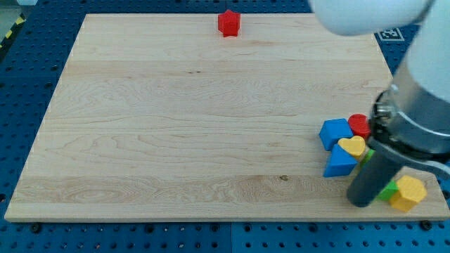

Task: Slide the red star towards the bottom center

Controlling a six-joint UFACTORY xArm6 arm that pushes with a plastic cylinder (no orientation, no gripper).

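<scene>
The red star [228,23] sits alone at the far edge of the desk [176,126], a little right of the middle, upright and with bare wood to its left, right and near side. It is well apart from everything else in view.

All the other blocks are bunched at the near right corner. A blue block [335,132] of roughly cubic shape lies at the left of the bunch, with a red round block [359,124] touching its right side. Just nearer than these is a yellow heart [352,146], and nearer again a second blue block [339,164] with a sloping, wedge-like outline. A sliver of green block [389,191] shows beside a yellow block [408,193] with angled sides, closest to the near right corner; another scrap of green peeks out by the heart, though too little shows to tell its shape.

There is no claw on this arm, so nothing about opening or holding can be told. The dark rod comes down through the bunch, and my tip [363,203] seems to rest on the desk just left of the green and yellow pair, near the second blue block, far from the red star
</scene>
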